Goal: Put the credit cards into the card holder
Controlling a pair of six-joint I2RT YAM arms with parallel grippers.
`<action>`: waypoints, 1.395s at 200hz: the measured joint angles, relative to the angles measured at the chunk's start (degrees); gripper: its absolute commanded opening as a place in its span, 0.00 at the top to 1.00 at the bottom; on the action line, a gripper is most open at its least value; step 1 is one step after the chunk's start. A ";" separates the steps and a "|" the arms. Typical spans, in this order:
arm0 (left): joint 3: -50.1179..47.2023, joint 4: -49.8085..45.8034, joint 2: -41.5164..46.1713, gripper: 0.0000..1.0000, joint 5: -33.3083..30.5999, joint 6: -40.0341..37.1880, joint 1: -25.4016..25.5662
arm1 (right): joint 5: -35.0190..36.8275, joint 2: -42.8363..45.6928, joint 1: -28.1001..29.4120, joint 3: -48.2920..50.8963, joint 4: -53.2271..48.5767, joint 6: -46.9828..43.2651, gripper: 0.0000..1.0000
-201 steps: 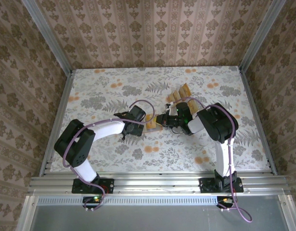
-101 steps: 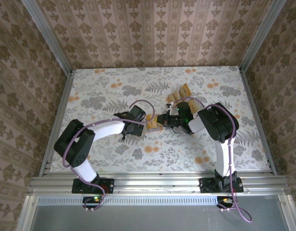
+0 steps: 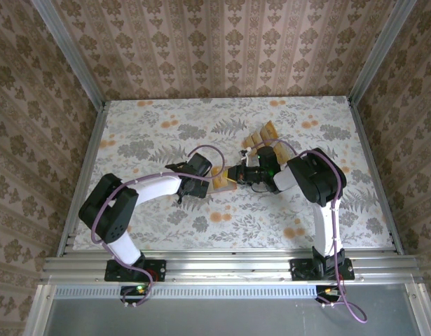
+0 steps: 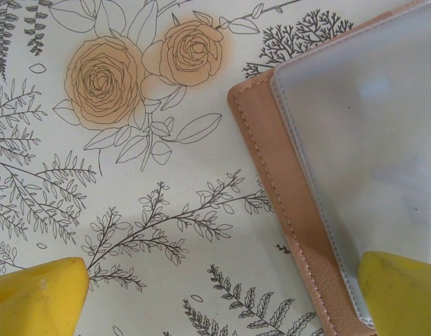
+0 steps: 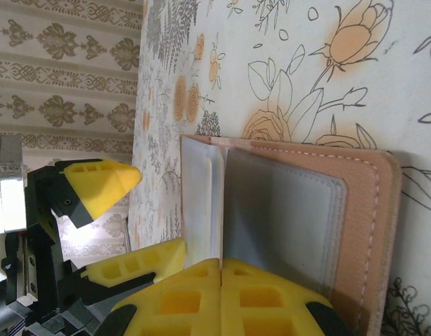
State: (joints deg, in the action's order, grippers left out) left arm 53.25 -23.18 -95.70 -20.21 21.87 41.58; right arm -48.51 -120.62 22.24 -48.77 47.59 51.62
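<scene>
Card holder (image 5: 292, 210) is pinched by closed right tool (image 5: 221, 271); left tool (image 4: 221, 292) gapes wide.

The left arm (image 3: 155, 187) and the right arm (image 3: 326, 227) are each built of white tubular links joined by bulky black joint housings, rising from a black base. A thin purple cable (image 3: 208, 148) runs in loops along each arm. The left claw (image 4: 219, 294) and the right claw (image 5: 221, 266) have blocky yellow fingers (image 5: 173, 301) with moulded rectangular recesses, set on black mounts.
</scene>
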 measured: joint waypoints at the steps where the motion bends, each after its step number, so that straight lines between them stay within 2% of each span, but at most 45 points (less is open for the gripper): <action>1: 0.00 0.00 0.00 0.00 -0.02 0.00 0.00 | 0.00 0.00 0.00 0.00 0.00 0.00 1.00; 46: 0.00 -0.09 0.11 0.00 0.02 -0.04 -0.37 | 0.02 0.02 -0.11 0.04 0.02 0.04 1.00; 76: 0.00 -1.31 0.26 0.00 -0.04 -0.31 -2.64 | 0.52 1.11 -0.20 1.40 -0.50 0.00 1.00; 193: 1.84 -1.53 0.20 0.00 -0.04 -4.00 -6.03 | 5.86 7.82 -0.22 8.46 -2.60 2.34 1.00; 279: 7.50 -5.16 2.69 0.00 3.43 -4.70 -6.60 | 7.43 19.37 -0.24 5.68 -11.26 1.14 1.00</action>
State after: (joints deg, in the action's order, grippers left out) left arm 60.75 -28.34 -93.01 -16.78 17.17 34.98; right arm -41.08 -101.25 22.00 -43.09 36.34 52.75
